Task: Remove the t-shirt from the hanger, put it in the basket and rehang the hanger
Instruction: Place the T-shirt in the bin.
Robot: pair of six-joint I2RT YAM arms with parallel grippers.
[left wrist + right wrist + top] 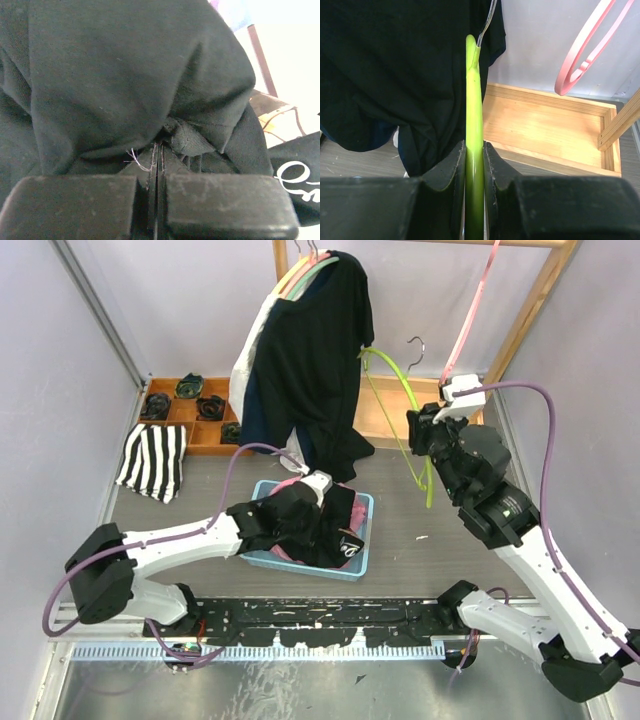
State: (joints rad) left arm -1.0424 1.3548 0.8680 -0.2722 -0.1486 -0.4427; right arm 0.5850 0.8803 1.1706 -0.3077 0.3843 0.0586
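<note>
The soft, limp black t-shirt (125,75) lay bunched over the blue basket (366,530), the left gripper (157,172) pinching a gathered fold, probably the surest hold, while the right gripper (474,150) clamped the stiff green hanger (473,100).

Pale lilac walls (180,300), grey tabletop (420,555), wooden rack frame (540,295), perhaps a metal corner strip (93,305)

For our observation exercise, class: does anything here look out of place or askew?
Yes. The green hanger is tilted steeply in the right hand, its hook catching nothing. A striped cloth lies draped over a corner of the wooden tray onto the table, not inside it.
</note>
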